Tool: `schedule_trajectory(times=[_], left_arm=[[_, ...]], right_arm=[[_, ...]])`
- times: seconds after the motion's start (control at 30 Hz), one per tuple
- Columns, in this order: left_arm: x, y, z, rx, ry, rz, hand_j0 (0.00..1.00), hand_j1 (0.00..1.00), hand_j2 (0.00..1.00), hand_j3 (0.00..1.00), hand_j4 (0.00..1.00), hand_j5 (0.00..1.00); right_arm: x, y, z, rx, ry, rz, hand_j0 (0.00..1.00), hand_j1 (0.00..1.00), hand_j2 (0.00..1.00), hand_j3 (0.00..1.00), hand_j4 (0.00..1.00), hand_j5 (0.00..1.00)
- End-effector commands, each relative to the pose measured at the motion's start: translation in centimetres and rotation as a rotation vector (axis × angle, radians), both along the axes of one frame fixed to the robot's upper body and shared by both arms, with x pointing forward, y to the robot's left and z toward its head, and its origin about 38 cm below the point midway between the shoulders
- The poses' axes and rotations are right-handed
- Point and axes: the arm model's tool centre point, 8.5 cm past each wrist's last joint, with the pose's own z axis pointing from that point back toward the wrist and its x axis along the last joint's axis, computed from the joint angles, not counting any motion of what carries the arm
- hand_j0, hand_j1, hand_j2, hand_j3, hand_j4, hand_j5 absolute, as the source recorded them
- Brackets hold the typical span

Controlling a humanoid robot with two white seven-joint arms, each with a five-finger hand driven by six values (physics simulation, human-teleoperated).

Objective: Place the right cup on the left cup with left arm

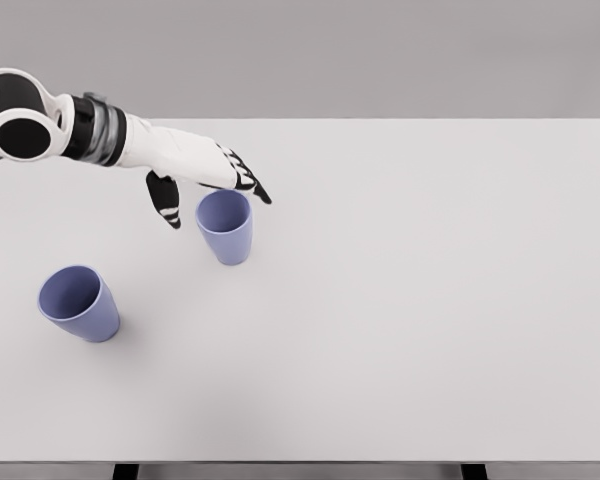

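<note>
Head view: a flat, matte white table (pixel 400 300) fills most of the frame, its surface smooth and unmarked, with a plain grey wall behind and two dark legs just showing at the bottom edge.

Two cups stand upright on it, both a soft periwinkle blue with a dull, plastic-like finish. Each is a tapered tumbler, wide at the round open rim and narrowing to the base, with no handle. The right cup (pixel 226 226) stands left of the table's middle. The left cup (pixel 78 303) sits well apart from it, nearer the lower left, and its hollow inside is plainly visible from above.

The left arm (pixel 80 130) reaches in from the upper left. It is built of glossy white shells, with a round black joint cap and a ribbed grey and black band. The left hand (pixel 202 178) hovers at the right cup's rim. Its fingers are spread: the dark thumb (pixel 164 199) hangs down just left of the cup, while the other black-tipped fingers (pixel 248 183) extend over the far side of the rim. Whether they touch the cup I cannot tell; they are not closed on it.
</note>
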Motion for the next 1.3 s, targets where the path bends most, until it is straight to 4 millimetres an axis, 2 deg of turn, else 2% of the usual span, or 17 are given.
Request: schedule_trajectory(times=[0.0,0.73,1.27], left_arm=[[0.1,0.0,0.3,-0.005,-0.011,0.003,1.0,1.0,1.0,1.0,1.0,1.0],[0.3,0.5,-1.3,-0.035,-0.059,0.023,0.99,0.99,0.99,0.99,0.99,0.99],[0.7,-0.1,-2.2,-0.027,-0.052,0.026,0.98,0.98,0.98,0.98,0.98,0.98]], right_arm=[[0.0,0.0,0.0,0.0,0.0,0.0,1.0,1.0,1.0,1.0,1.0,1.0],[0.0,0.0,0.0,0.0,0.0,0.0,1.0,1.0,1.0,1.0,1.0,1.0],[0.0,0.0,0.0,0.001,0.001,0.0,1.0,1.0,1.0,1.0,1.0,1.0]])
